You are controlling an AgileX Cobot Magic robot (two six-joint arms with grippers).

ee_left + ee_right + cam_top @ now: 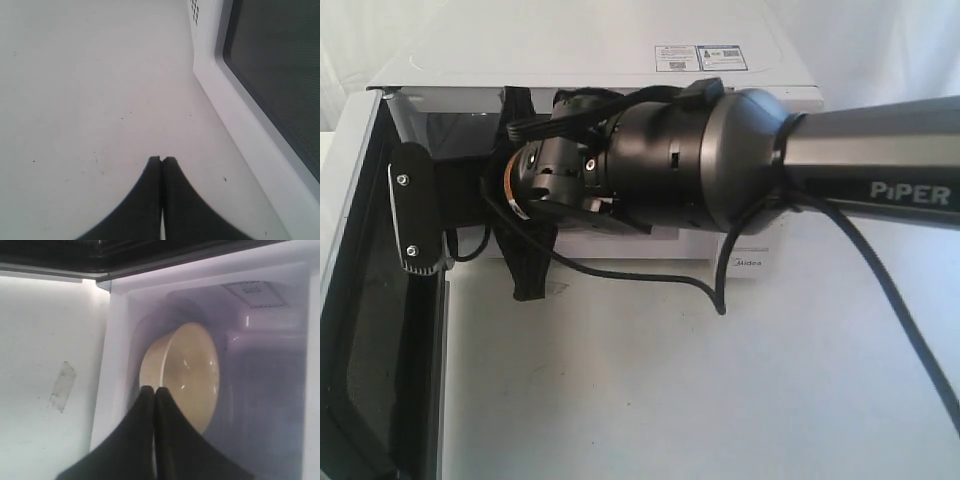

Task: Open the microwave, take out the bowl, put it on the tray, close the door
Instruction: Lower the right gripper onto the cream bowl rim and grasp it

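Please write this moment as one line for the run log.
door open | bowl inside microwave | right gripper near bowl, jaws shut | left gripper over table, jaws shut | tray not seen

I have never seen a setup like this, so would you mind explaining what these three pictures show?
It is a robot with two arms. The exterior view looks on from outside: the white microwave stands with its door swung open, and the right arm is in front of the opening. The other two pictures come from cameras on the wrists. The right wrist view looks past the right gripper, closed and empty, at the cream bowl in the microwave. The left wrist view shows the left gripper, also closed and empty, above the white table beside the door.
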